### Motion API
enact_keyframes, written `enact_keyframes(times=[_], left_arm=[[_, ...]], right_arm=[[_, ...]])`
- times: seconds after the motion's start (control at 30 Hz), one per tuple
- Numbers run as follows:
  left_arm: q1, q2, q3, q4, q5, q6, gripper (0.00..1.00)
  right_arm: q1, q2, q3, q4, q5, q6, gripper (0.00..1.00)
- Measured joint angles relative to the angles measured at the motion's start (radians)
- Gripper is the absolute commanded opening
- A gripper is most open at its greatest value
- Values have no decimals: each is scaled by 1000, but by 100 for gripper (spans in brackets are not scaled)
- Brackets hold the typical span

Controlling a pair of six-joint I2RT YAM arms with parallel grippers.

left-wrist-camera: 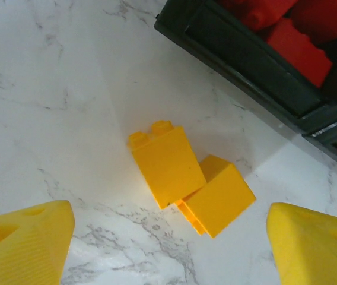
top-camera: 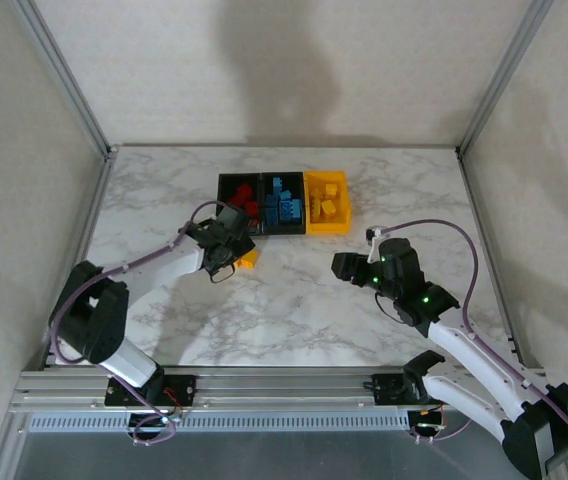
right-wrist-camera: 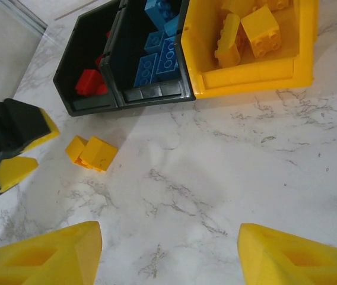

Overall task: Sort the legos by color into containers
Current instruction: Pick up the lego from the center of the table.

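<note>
Fingers [left-wrist-camera: 26,246] of my left gripper [left-wrist-camera: 168,219] spread, empty, by two yellow legos [left-wrist-camera: 168,169]; right gripper [right-wrist-camera: 168,237] parted, empty. Marble table [top-camera: 164,190], plain walls [top-camera: 314,70]; both arms reach low inward.

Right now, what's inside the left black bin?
Only red bricks show in the left black bin. Its walls cover part of the floor, so their count is unclear.

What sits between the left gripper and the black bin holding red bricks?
Two yellow bricks, touching each other, lie on the table between the open left gripper and the black bin of red bricks, as the left wrist view shows.
</note>
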Motion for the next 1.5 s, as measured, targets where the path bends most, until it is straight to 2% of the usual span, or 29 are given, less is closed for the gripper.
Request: enact_keyframes(times=[0.3, 0.5, 0.57, 0.8, 0.97, 1.17, 1.33, 1.5], left_arm=[[25, 97, 32, -6, -18, -50, 85], [40, 176, 48, 8, -23, -48, 76], [40, 204, 51, 13, -21, -45, 68], [46, 220, 60, 37, -11, -31, 31], [51, 204, 60, 35, -2, -21, 27], [50, 123, 69, 15, 7, 10, 28], [26, 108, 170, -21, 7, 41, 28], [-37, 142, 333, -41, 11, 69, 27]], right_arm=[[0, -36, 0, -14, 9, -5, 62], [0, -38, 0, -29, 24, -8, 62], [0, -38, 0, -32, 27, -8, 62], [0, -38, 0, -52, 27, -8, 62], [0, -38, 0, -52, 27, -8, 62], [0, -38, 0, -51, 25, -19, 62], [0, -39, 0, -50, -2, -31, 62], [1, -77, 0, -53, -30, -31, 62]])
